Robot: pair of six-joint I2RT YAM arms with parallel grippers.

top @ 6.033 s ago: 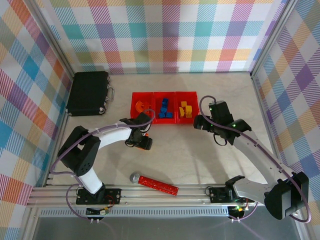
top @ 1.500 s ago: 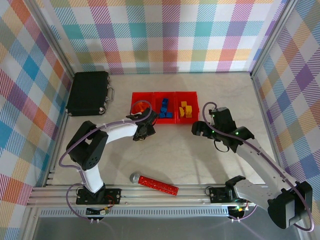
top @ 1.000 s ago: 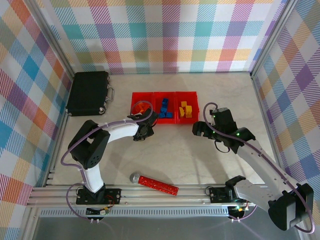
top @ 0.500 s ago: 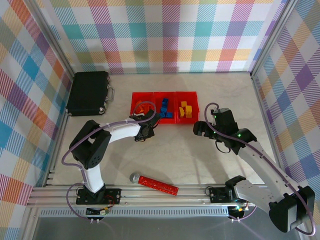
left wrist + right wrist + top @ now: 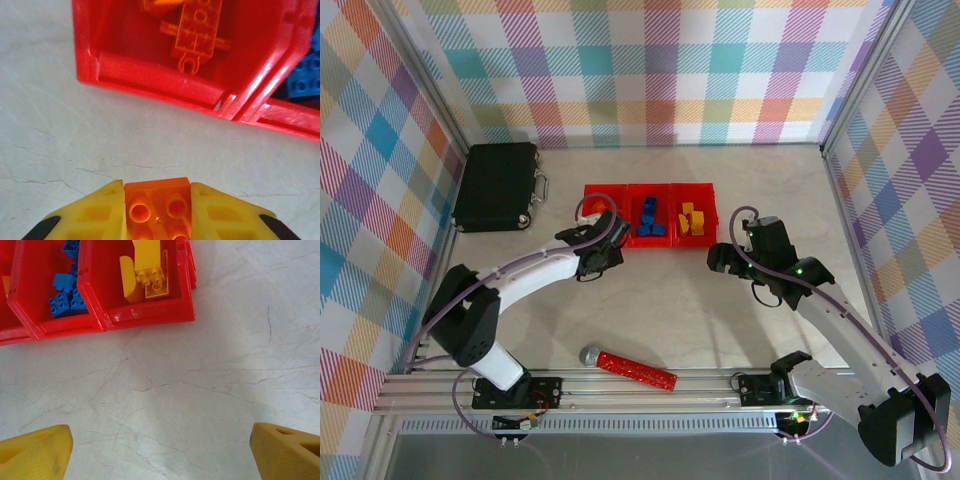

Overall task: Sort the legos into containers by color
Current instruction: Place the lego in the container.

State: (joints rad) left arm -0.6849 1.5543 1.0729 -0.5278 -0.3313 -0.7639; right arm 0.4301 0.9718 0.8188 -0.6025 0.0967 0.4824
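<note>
1. Centrally, one orange brick (image 5: 159, 207), studs facing the wrist camera, is clamped between the yellow fingers (image 5: 95, 212) of the left jaws. It is held over bare tabletop (image 5: 75, 140), just short of the near wall of the left container (image 5: 150, 82).
2. Three red containers are joined in a row. The left container holds other orange bricks (image 5: 200, 25), the middle container (image 5: 649, 243) holds blue bricks (image 5: 62, 292), and the right container (image 5: 145, 315) holds yellow bricks (image 5: 145, 272).
3. The right jaws stand spread wide, gripping nothing, over bare tabletop on the near side of the right container.
4. A black case (image 5: 498, 186) lies left of the row, well apart from it. A red studded bar (image 5: 638, 369) with a grey round end lies by the tabletop's near edge.
</note>
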